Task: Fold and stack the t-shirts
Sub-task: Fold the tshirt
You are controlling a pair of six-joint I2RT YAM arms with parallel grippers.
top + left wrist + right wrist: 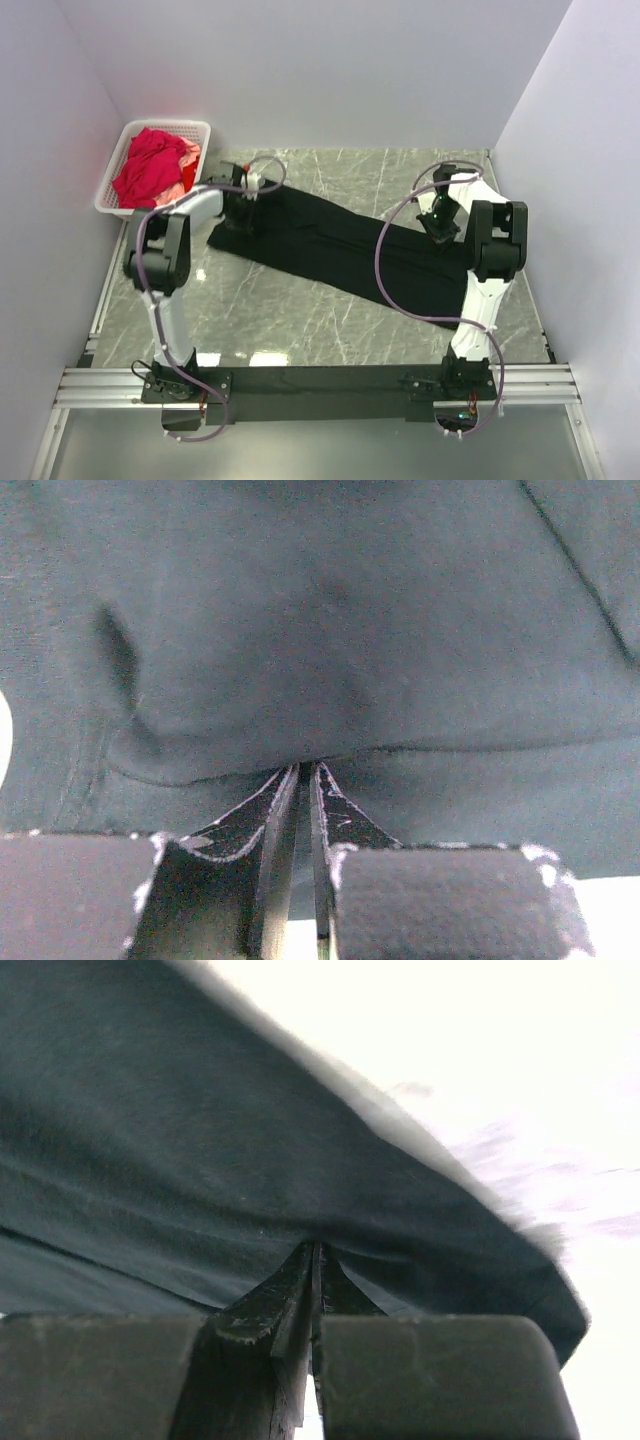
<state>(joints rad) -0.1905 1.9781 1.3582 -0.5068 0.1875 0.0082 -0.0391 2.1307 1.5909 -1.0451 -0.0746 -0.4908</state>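
Note:
The large black t-shirt [330, 245] lies stretched across the table from back left to right. My left gripper [243, 208] is shut on its left end; in the left wrist view the fingertips [322, 780] pinch a fold of black cloth [330, 630]. My right gripper [438, 222] is shut on its right part; in the right wrist view the closed fingertips [300, 1270] hold the black cloth [200, 1160] near its edge. The crimson red t-shirt [150, 165] lies bunched in the basket, with salmon pink cloth [184, 172] beside it.
The white lattice basket [112, 170] stands at the back left corner against the wall. White walls close in the grey marble table [300, 320] on three sides. A metal rail [320, 385] carries both arm bases at the near edge.

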